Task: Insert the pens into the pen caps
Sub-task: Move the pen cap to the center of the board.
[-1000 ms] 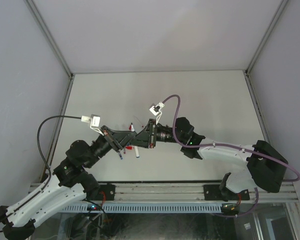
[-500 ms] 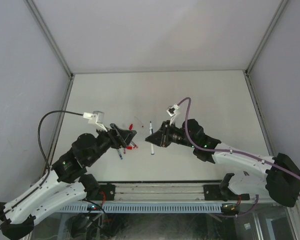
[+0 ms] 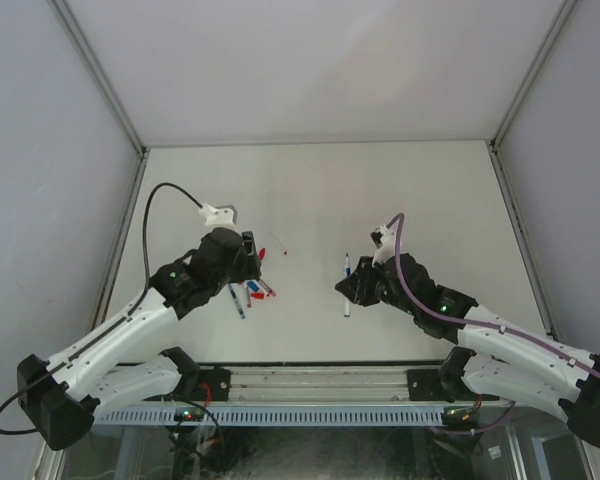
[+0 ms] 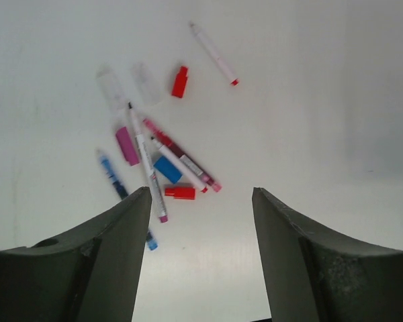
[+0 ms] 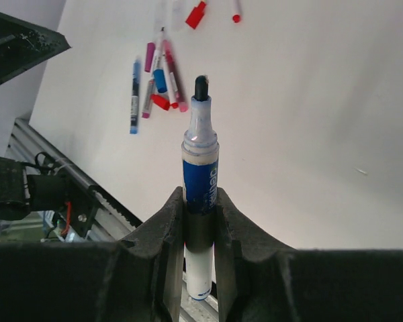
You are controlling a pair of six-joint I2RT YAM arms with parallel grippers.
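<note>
- Step in hand, as I read it: left arm fetches a cap for the pen the right arm holds.
- Right jaws: clamped on the barrel of a blue-label pen (image 5: 201,181). Nib is bare and sticks out past the tips. In top view the pen is well apart from the pile, to its right.
- Left jaws: spread, nothing between them, hanging over the pile (image 4: 154,168) of pens and caps on the bench (image 3: 430,200).
- Pile layout:
  - blue cap (image 4: 168,169) mid-heap, touching white pens on both sides
  - magenta cap (image 4: 127,145) just left of it
  - one red cap (image 4: 180,192) just below it
  - another red cap (image 4: 180,81) lying clear farther up, near a lone red-tipped pen (image 4: 213,54)
- Best pick is prob. the blue cap, since its colour matches the held pen.
- How to pick it:
  - centre over the cap before dropping
  - turn the wrist so the tips land on bare bench at the cap's long sides, not on the pens next to it
  - close slowly and pinch near the closed end, leaving the mouth free
  - lift straight up so the neighbours fall away
- Mating: bring the cap mouth to the nib with axes in line, then push along the barrel till seated. Right arm only needs to stay steady.
- Risks:
  - a pen gets pinched w/ the cap
  - the cap squirts out of the jaws, being small and smooth
  - a skewed approach bends the nib
- Can't tell which way the cap's mouth faces, so check after the lift.
</note>
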